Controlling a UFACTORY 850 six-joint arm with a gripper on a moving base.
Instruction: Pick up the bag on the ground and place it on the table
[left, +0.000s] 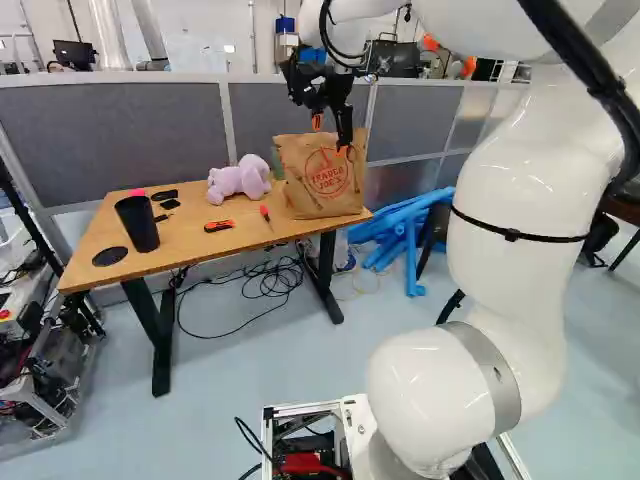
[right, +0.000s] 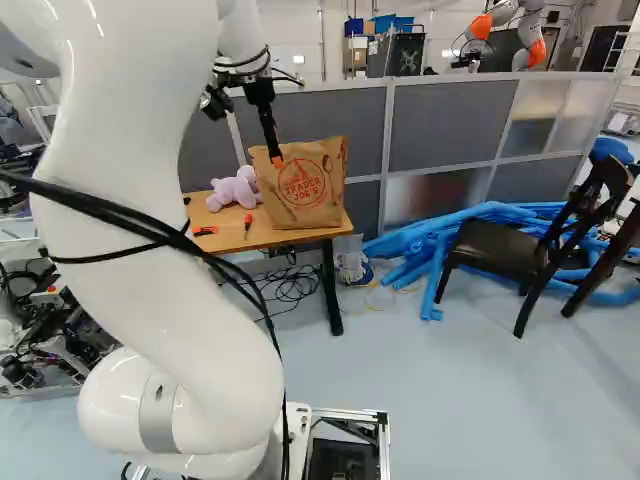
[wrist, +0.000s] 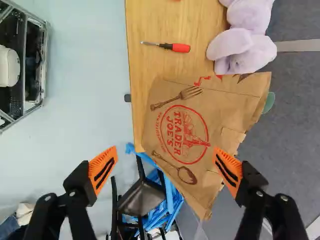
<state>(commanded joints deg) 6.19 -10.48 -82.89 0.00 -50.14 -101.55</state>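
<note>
The brown paper bag (left: 325, 175) stands upright on the right end of the wooden table (left: 180, 238) in the left base view. Above and at the bag's top edge is my gripper (left: 330, 134). Seen from the wrist, the gripper (wrist: 165, 162) is open wide, its two orange pads far apart with nothing gripped. The bag's printed side (wrist: 175, 135) lies ahead of the fingers, and one finger overlaps the bag's edge in that view; whether they touch I cannot tell.
On the table are a pink plush toy (left: 240, 179), a black cup (left: 138, 223), a red screwdriver (wrist: 180, 48) and an orange-black tool (left: 219, 226). Blue tubes (right: 420, 240) and a dark chair (right: 500, 248) stand right of it. Grey partitions rise behind. Another robot (right: 500, 25) stands beyond.
</note>
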